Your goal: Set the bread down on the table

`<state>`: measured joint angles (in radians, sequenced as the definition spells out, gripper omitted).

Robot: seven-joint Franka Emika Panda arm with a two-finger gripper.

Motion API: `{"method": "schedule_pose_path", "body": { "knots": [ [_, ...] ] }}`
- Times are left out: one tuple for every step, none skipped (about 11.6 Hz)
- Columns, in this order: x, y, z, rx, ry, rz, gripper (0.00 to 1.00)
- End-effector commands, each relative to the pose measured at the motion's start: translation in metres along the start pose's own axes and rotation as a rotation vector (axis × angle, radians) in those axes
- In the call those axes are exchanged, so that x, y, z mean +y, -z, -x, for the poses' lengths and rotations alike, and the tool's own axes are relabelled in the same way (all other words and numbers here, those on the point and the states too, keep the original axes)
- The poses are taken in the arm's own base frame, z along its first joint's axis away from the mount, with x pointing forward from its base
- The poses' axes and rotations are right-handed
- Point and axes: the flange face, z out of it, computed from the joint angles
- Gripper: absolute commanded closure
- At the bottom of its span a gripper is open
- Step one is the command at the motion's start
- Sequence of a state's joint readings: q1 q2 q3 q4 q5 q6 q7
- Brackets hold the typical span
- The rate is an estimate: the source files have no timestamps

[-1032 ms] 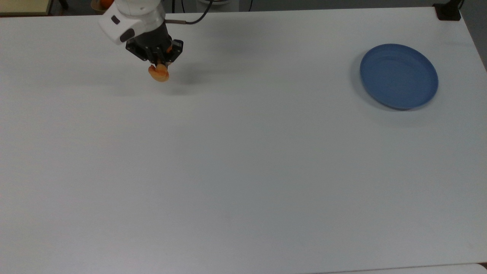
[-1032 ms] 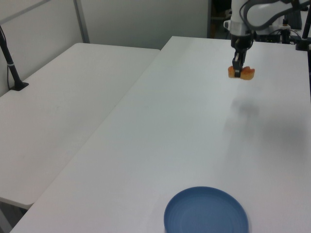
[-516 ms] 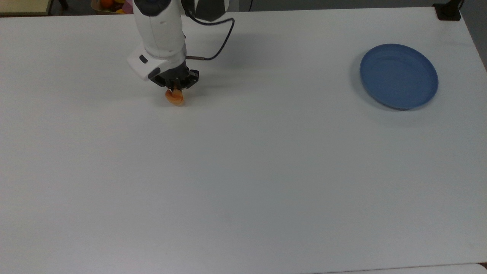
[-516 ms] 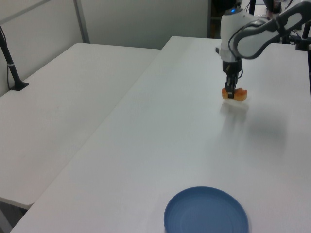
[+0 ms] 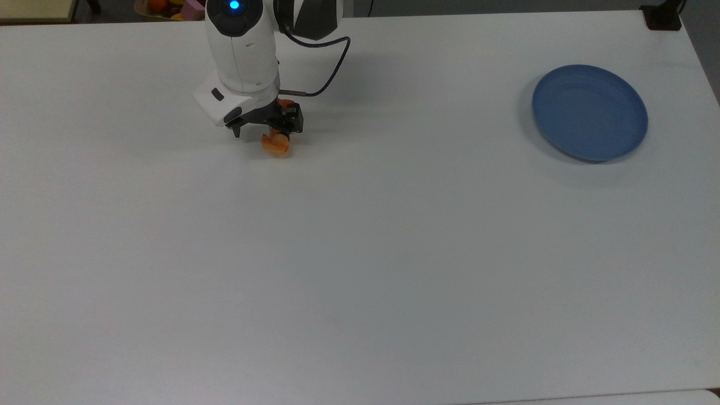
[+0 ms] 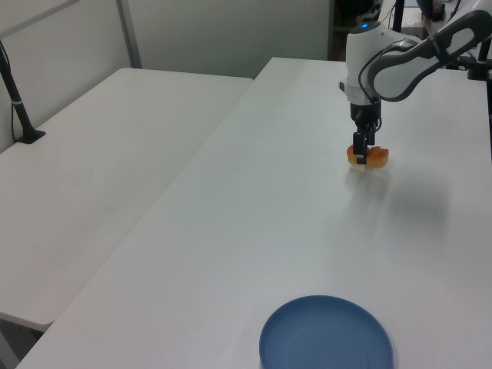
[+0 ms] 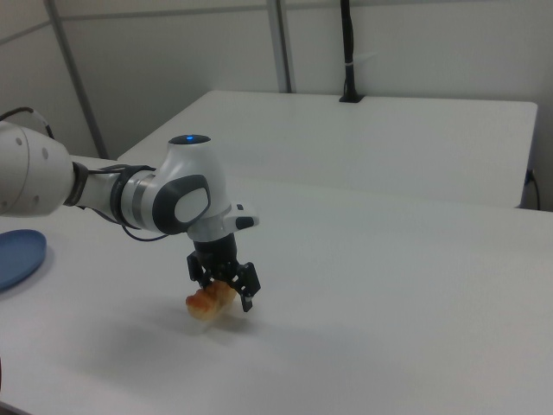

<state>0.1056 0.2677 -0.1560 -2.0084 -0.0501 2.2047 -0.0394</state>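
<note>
Panda arm over the white surface (image 5: 360, 253), with the gripper (image 5: 262, 134) lowered near the top view's upper left. The fingers (image 5: 236, 130) are seen spread apart, released from the bread (image 5: 276, 146), which lies on the surface between them and closer to the finger on the top view's right. In the right view the golden-orange loaf (image 7: 206, 303) is shown low under the gripper (image 7: 219, 292), with its shadow directly beneath it. In the left view one finger (image 6: 359, 147) is seen in front of the bread (image 6: 369, 157). A blue indicator light (image 5: 234, 5) is lit on the arm. Compared with half a second earlier, the fingers have been opened from a narrow clamp on the loaf. One second earlier the loaf was carried above the surface, farther toward the top view's upper left. The round blue plate (image 5: 589, 112) is unchanged, well apart near the top view's right edge. Broad bare surface extends from the bread toward the top view's bottom and right. The far edge lies behind the arm, where a black cable (image 5: 332, 67) loops from the wrist. A second white table (image 6: 100, 154) adjoins on the left view's left.
</note>
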Motion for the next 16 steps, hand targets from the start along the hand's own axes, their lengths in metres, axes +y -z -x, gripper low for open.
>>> {"method": "schedule_pose_path", "body": {
  "knots": [
    [0.002, 0.012, 0.011, -0.020, 0.007, 0.037, 0.00],
    [0.003, 0.011, 0.011, -0.025, 0.006, 0.039, 0.00],
    [0.003, 0.011, 0.011, -0.025, 0.006, 0.039, 0.00],
    [0.003, 0.011, 0.011, -0.025, 0.006, 0.039, 0.00],
    [0.004, 0.012, 0.011, -0.024, 0.004, 0.038, 0.00],
    [0.004, 0.013, 0.012, -0.024, 0.004, 0.038, 0.00],
    [0.002, 0.024, 0.013, -0.013, 0.005, 0.036, 0.00],
    [-0.010, 0.048, 0.015, -0.011, 0.004, 0.031, 0.00],
    [-0.019, 0.066, 0.016, -0.006, -0.016, 0.029, 0.00],
    [-0.024, 0.089, 0.017, 0.009, -0.050, 0.027, 0.00],
    [-0.028, 0.130, 0.015, 0.019, -0.095, 0.017, 0.00],
    [-0.029, 0.151, 0.014, 0.016, -0.098, 0.012, 0.00],
    [-0.024, 0.176, 0.014, 0.007, -0.109, 0.009, 0.00],
    [-0.021, 0.197, 0.013, 0.019, -0.115, 0.005, 0.00],
    [-0.014, 0.214, 0.012, 0.038, -0.121, 0.002, 0.00],
    [-0.007, 0.228, 0.012, 0.061, -0.140, -0.021, 0.00]
  ]
}}
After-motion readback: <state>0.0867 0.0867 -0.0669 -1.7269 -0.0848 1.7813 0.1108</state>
